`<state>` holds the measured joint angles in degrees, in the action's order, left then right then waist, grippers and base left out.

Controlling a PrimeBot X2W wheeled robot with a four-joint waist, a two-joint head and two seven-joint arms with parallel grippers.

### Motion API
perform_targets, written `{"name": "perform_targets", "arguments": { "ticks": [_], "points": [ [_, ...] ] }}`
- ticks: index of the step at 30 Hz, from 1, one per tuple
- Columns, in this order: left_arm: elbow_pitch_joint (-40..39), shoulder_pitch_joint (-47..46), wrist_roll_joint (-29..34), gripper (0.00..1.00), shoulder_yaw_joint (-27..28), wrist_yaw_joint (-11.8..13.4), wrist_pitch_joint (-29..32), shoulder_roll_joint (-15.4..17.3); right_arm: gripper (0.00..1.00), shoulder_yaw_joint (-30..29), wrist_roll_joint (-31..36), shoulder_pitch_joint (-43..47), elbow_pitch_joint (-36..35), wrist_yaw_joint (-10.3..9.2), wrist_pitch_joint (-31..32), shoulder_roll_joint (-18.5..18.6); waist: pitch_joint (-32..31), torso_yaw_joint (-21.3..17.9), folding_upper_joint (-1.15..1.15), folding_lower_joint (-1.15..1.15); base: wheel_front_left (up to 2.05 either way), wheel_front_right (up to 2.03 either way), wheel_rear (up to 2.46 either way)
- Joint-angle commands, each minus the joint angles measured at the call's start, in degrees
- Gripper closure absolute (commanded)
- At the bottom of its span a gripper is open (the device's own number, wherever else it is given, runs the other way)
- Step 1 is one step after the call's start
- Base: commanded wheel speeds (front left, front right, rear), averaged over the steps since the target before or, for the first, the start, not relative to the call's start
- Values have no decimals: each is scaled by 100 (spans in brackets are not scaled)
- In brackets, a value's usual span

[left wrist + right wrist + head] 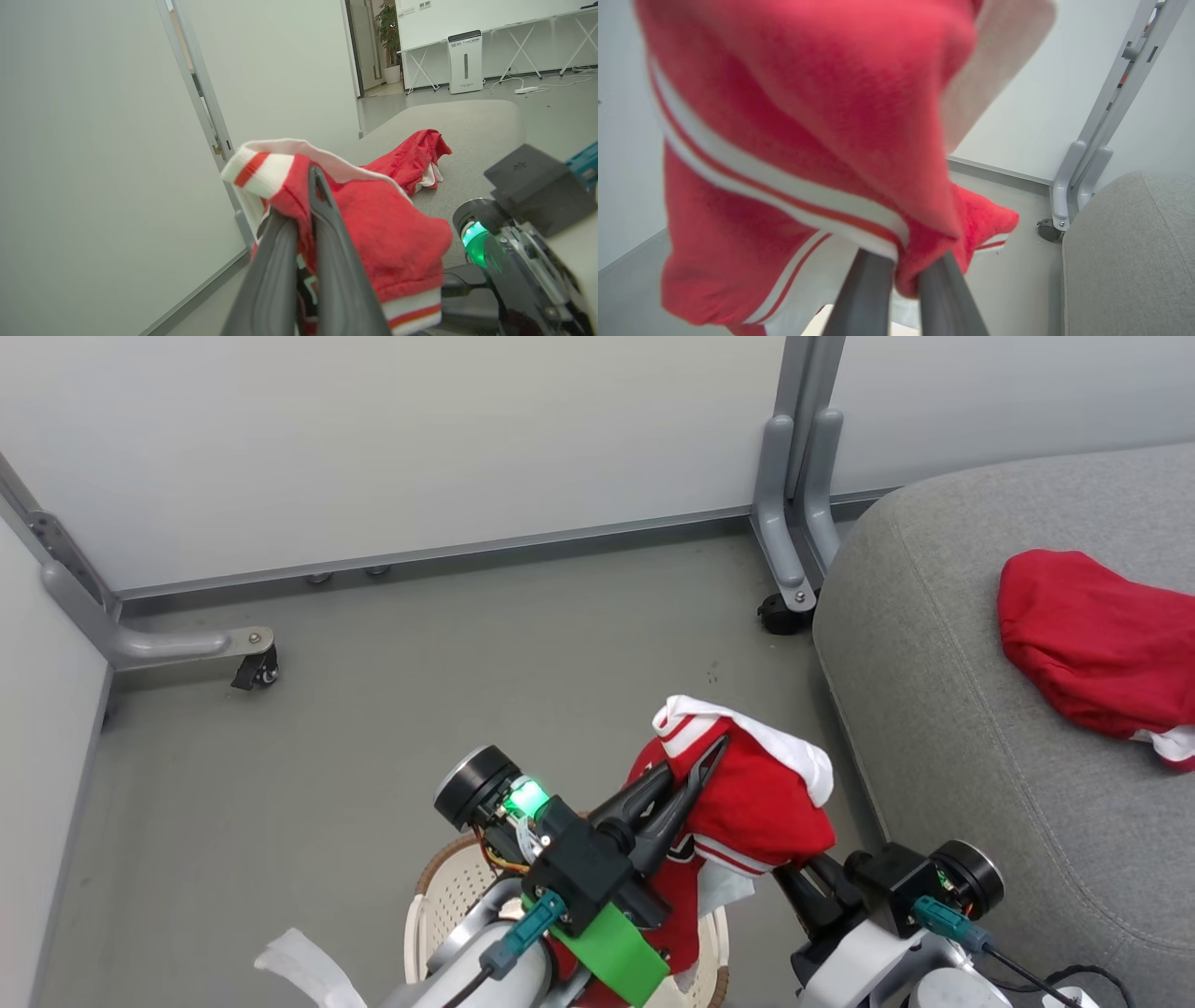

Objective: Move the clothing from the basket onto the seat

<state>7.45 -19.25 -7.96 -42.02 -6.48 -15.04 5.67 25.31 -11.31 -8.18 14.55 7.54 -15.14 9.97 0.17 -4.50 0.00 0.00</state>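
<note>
Jersey (pixel 756 793): red with white stripes, is hanging bunched in the air between the two grippers, above the floor and just beside the seat's rounded edge; its lower part is trailing down over the basket.
Left gripper (pixel 705 761): is pointing up and away from the robot, its two dark fingers pressed together and pinching a fold of the jersey near the white striped collar band; in the left wrist view (pixel 299 200) red cloth is sitting between the fingers.
Right gripper (pixel 812 877): is reaching in from below the jersey, fingertips covered by cloth in the head view; in the right wrist view (pixel 903 270) the fingers are closing tight on a red fold beside a white stripe.
Plain red garment (pixel 1092 644): is lying crumpled on the seat, white hem band showing at its near end, well apart from the jersey.
Seat (pixel 980 756): large grey upholstered cushion, is occupying the robot's right side.
Basket (pixel 448 896): cream perforated plastic with brown rim, is standing on the floor under the left arm, partly hidden.
Floor (pixel 420 728): grey, is running up to pale partition panels (pixel 373 448) on castered feet (pixel 257 670).
</note>
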Motion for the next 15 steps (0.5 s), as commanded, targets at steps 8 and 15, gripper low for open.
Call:
{"name": "perform_targets", "arguments": {
  "ticks": [8, 15],
  "points": [
    [163, -129, -25, 100, 18, 101, -16, 57, 100, -55, -80, 63, -29, -11, 0, -3, 16, -75, 0, 0, 0, 0, 0],
    [225, -149, -27, 0, 61, 253, 10, 56, 100, -164, -95, 96, -33, -11, 0, -20, 45, -87, 0, 0, 0, 0, 0]
  ]
}}
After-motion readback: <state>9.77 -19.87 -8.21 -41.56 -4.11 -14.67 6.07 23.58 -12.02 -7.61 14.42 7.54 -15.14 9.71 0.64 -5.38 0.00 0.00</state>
